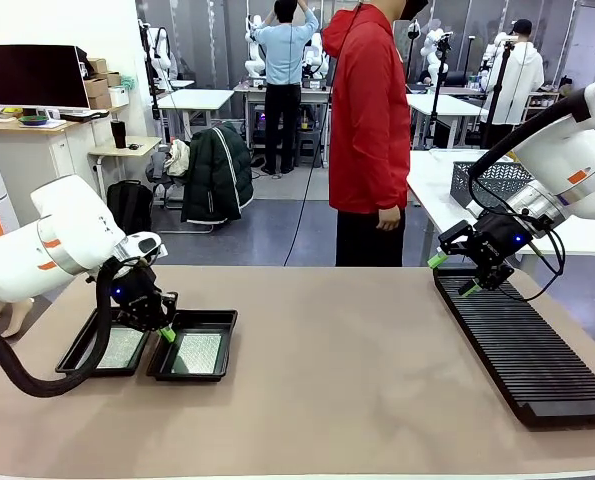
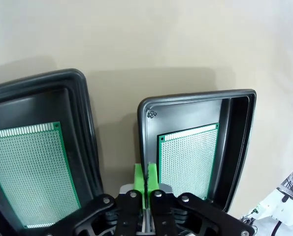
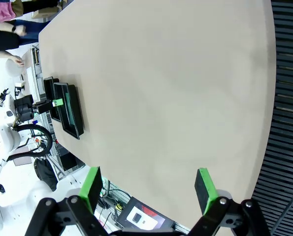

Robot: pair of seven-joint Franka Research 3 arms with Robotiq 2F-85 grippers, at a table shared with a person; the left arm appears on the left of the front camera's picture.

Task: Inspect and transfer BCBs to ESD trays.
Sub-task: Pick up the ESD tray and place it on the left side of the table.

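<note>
Two black ESD trays lie side by side at the near left of the table, the left tray (image 1: pixel 77 352) (image 2: pixel 82 113) and the right tray (image 1: pixel 227 340) (image 2: pixel 240 142). Each holds one green BCB lying flat: one BCB (image 1: pixel 122 347) (image 2: pixel 30 177) in the left tray, another BCB (image 1: pixel 197 352) (image 2: pixel 188 160) in the right. My left gripper (image 1: pixel 164 328) (image 2: pixel 146 179) hangs low beside the gap between the trays, its green pads shut on the right tray's left rim. Over the far end of the slotted rack, my right gripper (image 1: pixel 452 275) (image 3: pixel 148 187) stands open and holds nothing.
A long black ribbed rack (image 1: pixel 522 345) (image 3: pixel 286 98) runs along the table's right side. A person in a red jacket (image 1: pixel 367 130) stands at the far edge. A grey mesh basket (image 1: pixel 487 180) sits on the white table behind. The tan table middle (image 1: pixel 337 360) is bare.
</note>
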